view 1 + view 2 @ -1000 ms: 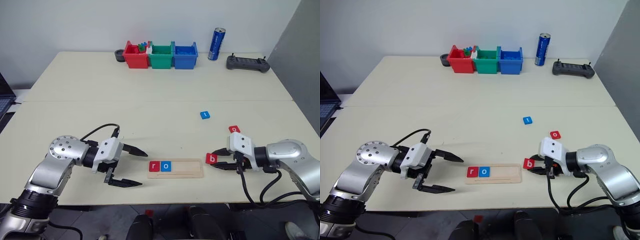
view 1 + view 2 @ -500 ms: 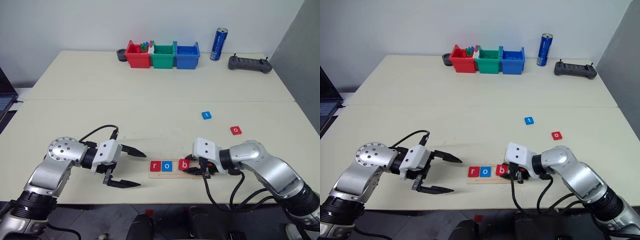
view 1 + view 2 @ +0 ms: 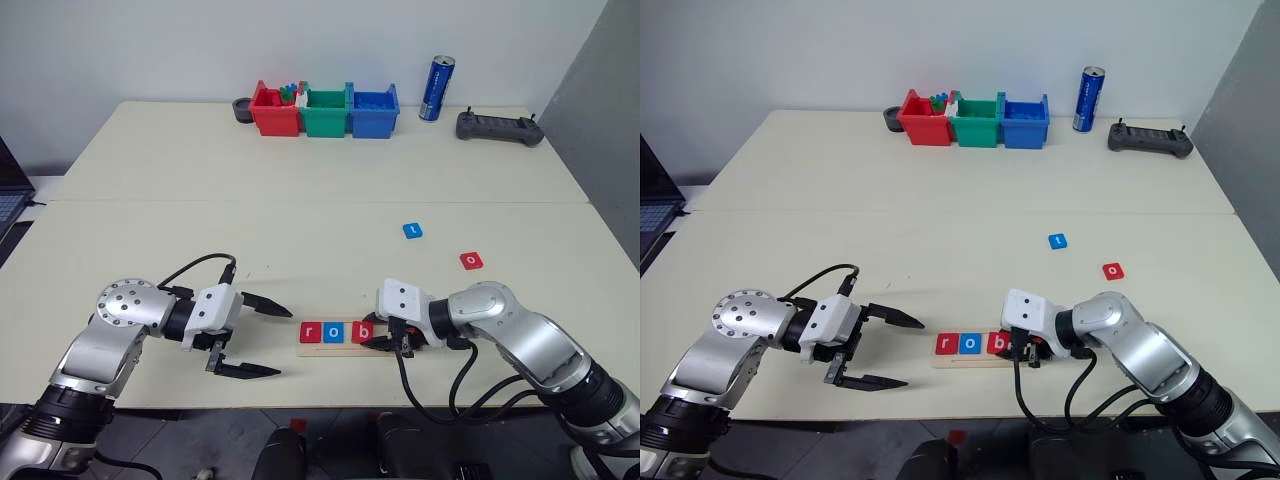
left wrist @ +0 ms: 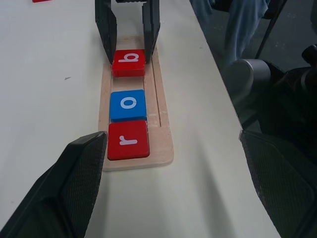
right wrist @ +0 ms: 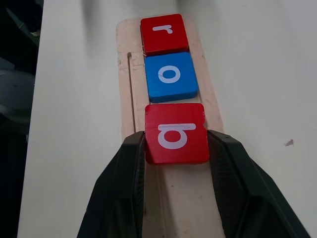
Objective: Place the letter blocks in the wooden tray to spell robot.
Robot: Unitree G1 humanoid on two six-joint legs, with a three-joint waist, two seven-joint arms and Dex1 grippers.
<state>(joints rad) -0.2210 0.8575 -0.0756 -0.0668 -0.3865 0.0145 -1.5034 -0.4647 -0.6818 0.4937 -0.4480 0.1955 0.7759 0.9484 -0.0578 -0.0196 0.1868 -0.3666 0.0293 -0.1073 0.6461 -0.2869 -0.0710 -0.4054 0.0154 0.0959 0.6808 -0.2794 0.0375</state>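
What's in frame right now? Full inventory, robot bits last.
pale wooden tray: 1, near table edge, between the claws
red r tile, blue o tile: in tray, side by side
red b tile: in tray next to blue o
blue t tile, red o tile: loose, right of centre
plastic bins: 3, red, green, blue, far edge
blue can: 1, right of bins
dark handheld controller: 1, far right
cream table: 1
left claw: open, left of tray
right claw: shut on b tile
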